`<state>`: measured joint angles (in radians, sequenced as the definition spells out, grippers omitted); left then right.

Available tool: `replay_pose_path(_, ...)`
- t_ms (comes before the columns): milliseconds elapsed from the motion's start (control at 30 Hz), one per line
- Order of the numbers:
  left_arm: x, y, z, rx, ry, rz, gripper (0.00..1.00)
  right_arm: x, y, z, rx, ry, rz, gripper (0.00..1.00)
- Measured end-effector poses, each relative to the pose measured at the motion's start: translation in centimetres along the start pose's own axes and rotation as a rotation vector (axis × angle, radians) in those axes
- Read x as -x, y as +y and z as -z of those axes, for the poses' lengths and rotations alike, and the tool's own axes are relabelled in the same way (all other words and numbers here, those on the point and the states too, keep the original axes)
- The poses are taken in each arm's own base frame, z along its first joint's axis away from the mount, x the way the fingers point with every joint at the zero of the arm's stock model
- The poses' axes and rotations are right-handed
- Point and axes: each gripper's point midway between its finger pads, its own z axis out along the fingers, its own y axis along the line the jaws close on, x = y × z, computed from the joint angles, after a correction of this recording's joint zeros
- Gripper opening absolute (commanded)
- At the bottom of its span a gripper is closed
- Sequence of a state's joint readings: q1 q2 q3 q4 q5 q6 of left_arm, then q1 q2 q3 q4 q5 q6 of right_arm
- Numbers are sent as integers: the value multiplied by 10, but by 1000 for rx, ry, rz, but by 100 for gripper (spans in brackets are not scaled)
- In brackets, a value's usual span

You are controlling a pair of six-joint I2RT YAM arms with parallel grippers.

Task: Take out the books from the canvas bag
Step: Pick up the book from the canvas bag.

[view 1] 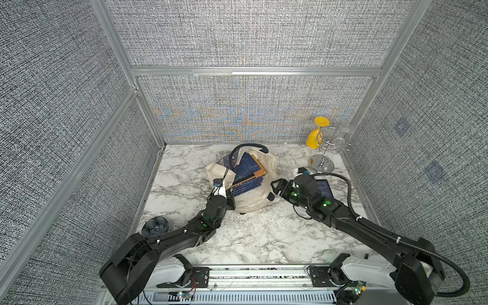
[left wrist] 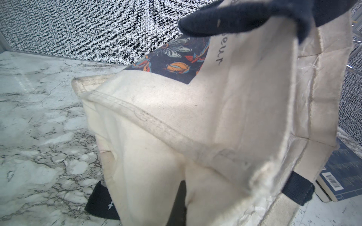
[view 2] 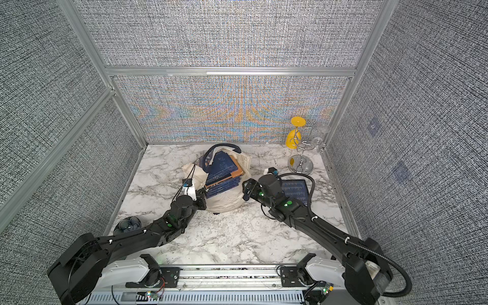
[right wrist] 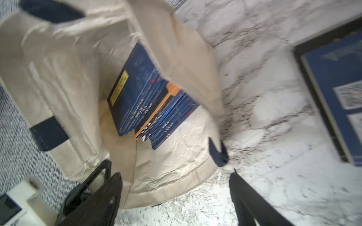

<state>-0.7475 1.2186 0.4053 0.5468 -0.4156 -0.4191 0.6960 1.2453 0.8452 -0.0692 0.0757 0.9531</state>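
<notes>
Books, judged stiff and slick, lie just ahead of right gripper, spread and empty; pinch an exposed edge. Left gripper pinches limp canvas bag.

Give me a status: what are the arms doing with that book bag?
Left gripper shut on canvas bag. Right gripper open, empty, at bag mouth. Book stack inside; one book out. Nothing blocking.

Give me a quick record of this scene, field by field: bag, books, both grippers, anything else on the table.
canvas bag: mid-table, mouth open
books in bag: several, navy, stacked inside
book on table: one, outside the bag, partly under the right arm
left gripper: shut on the bag's rim
right gripper: open, empty, near the bag's mouth
other: dark bowl, glass rack
</notes>
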Motion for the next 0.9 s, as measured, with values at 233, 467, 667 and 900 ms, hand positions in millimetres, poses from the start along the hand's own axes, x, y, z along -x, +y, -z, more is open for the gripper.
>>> replay_pose_path(233,0,0,2,-8,-2,-6,0,-30,34,-51,34,76,60,85)
replay_pose_path(467,-2,-1,4,-19,2,-16,0,-37,70,-102,104,105,16,82)
replay_pose_path(667,-3,0,5,-23,1,-22,0,-35,75,-133,105,96,-20,78)
replay_pose_path(900,-3,-1,5,-28,2,-22,0,-24,72,-155,94,72,-54,73)
